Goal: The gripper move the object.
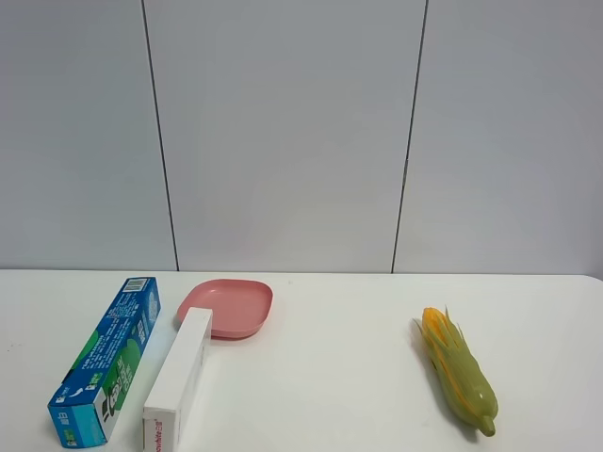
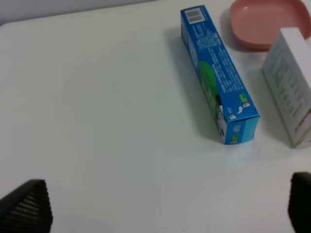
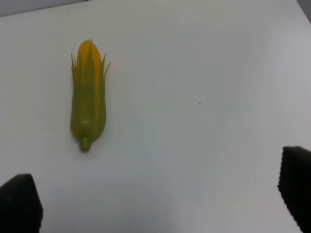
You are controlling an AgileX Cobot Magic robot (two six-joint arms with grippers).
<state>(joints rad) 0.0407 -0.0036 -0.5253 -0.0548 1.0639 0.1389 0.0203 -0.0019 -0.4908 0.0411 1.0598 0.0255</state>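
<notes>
The object, a long blue box (image 1: 105, 373) with green patches and a barcode end, lies on the white table at the front left, beside a plain white box (image 1: 179, 379). The left wrist view shows the blue box (image 2: 217, 73) lying flat, well ahead of my left gripper (image 2: 160, 213). That gripper's black fingertips (image 2: 26, 206) stand wide apart with nothing between them. My right gripper (image 3: 160, 204) is open too, over bare table near the corn cob (image 3: 88, 97). Neither arm shows in the exterior high view.
A pink plate (image 1: 231, 306) sits behind the two boxes, its rim close to the white box's far end. The green-yellow corn cob (image 1: 459, 381) lies at the right. The table runs on past the boxes' near ends.
</notes>
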